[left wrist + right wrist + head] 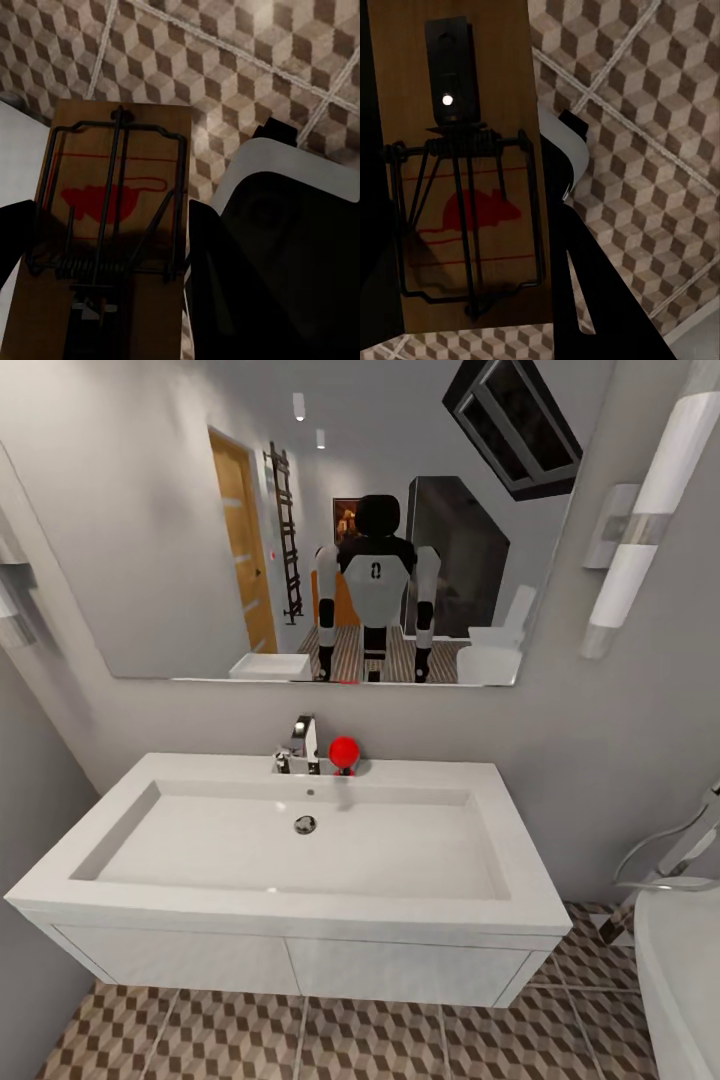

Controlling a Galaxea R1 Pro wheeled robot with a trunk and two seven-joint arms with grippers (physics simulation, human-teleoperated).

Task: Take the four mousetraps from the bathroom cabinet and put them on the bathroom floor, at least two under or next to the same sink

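Two traps are in my grip, one per hand: the left gripper (101,247) is closed across the width of a trap (112,225), its dark fingers (217,270) pressing the board's long edges, and the right gripper (457,187) clamps another trap (457,172) the same way. Both hang over the floor (247,67), well clear of it as far as I can judge. Ahead, the sink (300,840) sits on its white vanity (300,965) with a strip of tile showing below it. The risk, I think, is height: if I open my jaws up here, a thin board could flip, bounce or skid away from the sink, or land leaning on the vanity rather than flat on the tile. My hold is only on the narrow edges, so a knock against the vanity while I lower could twist a trap loose. The cabinet and the other two traps are somewhere beyond what I can see.
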